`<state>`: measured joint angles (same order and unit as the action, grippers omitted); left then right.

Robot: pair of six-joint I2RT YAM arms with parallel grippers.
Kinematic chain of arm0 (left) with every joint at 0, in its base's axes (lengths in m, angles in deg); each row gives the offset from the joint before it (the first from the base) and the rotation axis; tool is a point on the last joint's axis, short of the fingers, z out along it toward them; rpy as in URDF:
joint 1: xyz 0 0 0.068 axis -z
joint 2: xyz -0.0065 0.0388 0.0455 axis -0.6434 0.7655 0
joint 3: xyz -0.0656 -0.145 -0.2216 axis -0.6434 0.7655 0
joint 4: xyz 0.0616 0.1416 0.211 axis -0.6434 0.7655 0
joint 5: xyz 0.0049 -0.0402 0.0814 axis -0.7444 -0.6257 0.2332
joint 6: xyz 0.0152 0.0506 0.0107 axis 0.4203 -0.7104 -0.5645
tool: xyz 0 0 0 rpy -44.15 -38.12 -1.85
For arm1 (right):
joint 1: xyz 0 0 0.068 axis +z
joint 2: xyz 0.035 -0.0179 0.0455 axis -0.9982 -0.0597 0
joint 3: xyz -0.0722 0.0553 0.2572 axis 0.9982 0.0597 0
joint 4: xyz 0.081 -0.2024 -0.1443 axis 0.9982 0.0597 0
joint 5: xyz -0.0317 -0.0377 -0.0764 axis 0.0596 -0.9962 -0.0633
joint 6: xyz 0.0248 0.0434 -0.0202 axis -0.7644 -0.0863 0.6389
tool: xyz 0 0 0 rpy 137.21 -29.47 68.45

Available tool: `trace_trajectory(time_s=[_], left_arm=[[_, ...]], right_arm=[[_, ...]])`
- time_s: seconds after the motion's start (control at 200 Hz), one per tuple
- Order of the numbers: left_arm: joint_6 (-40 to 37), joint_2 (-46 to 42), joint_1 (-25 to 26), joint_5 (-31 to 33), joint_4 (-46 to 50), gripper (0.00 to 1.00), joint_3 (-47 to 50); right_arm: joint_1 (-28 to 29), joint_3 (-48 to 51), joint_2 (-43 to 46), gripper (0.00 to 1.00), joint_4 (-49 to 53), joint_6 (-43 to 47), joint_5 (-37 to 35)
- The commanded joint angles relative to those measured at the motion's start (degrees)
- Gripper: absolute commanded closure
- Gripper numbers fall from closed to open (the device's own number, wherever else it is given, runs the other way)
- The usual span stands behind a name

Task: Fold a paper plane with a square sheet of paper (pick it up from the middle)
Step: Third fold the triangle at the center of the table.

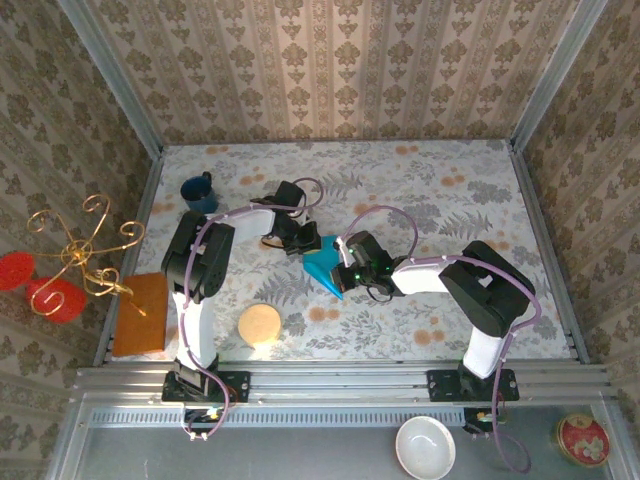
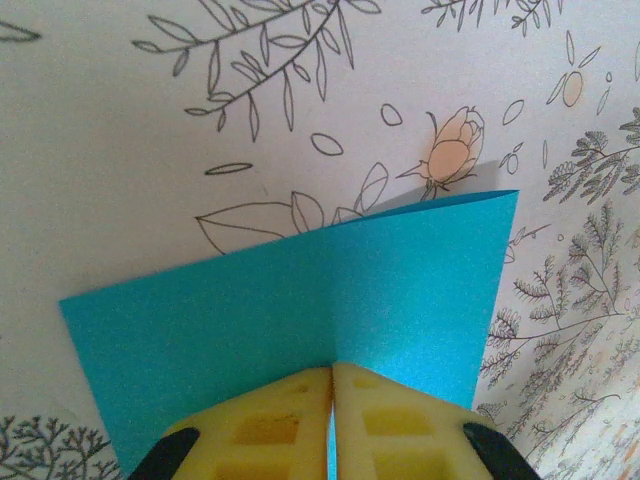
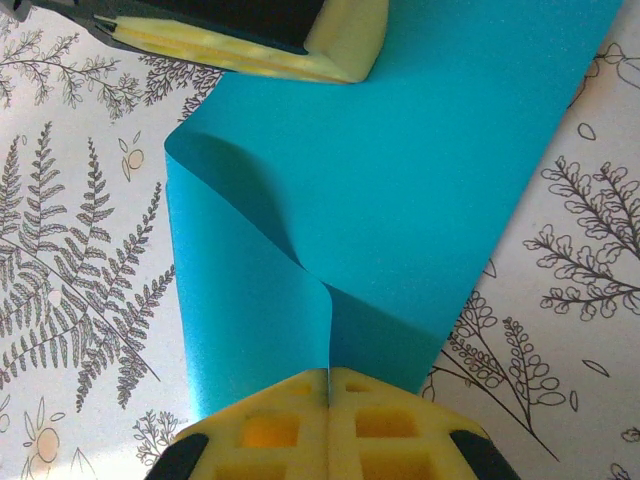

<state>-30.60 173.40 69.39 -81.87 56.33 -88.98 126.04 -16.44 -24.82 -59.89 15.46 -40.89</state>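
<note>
Turquoise-blue square sheet of paper (image 1: 322, 262) sat near the middle of the floral tabletop (image 1: 450, 200), a little toward 9 o'clock from its centre, caught between the two claws. In the top view the left claw (image 1: 306, 243) met the sheet at its 11 o'clock edge and the right claw (image 1: 341, 273) met it at its 4 o'clock edge. The left wrist view showed the left claw (image 2: 332, 375) pinched closed on the near edge of the paper (image 2: 300, 310), with a thin line of blue between the yellow pads; the far edge at 12 o'clock stood slightly off the tabletop and threw a shadow. The right wrist view showed the right claw (image 3: 328, 378) likewise clamped closed on the paper (image 3: 420, 180), where a crease ran up from the pads and the flap toward 9 o'clock buckled and curled upward. At 12 o'clock in that view one yellow pad (image 3: 335, 55) of the left claw rested on the sheet. A dark blue mug (image 1: 200, 192) stood well apart at 10 o'clock from the paper, a round tan disc (image 1: 260, 324) lay at 7 o'clock, and a wooden block (image 1: 140, 313) sat at the tabletop's 8 o'clock edge.
</note>
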Motion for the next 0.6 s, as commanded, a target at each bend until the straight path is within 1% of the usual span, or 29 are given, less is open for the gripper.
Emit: trace_trajectory(time_s=[0.0,0.4,0.54,0.595], left_arm=[[-1.35,2.52,0.8,0.55,2.98,0.9,-0.08],[-1.52,2.36,0.73,0.33,3.34,0.9,-0.68],[-1.46,-0.85,0.72,0.84,3.31,0.9,-1.82],[-0.82,-3.17,0.72,1.98,2.98,0.86,-1.65]], right_arm=[[-0.26,-1.28,-0.96,1.0,1.29,-0.4,0.54],[-0.44,-2.0,-2.0,1.0,2.94,-0.91,0.46],[-0.44,-1.79,-2.05,1.0,3.7,-1.7,0.54],[-0.44,-1.58,-1.87,1.0,3.93,-2.29,0.54]])
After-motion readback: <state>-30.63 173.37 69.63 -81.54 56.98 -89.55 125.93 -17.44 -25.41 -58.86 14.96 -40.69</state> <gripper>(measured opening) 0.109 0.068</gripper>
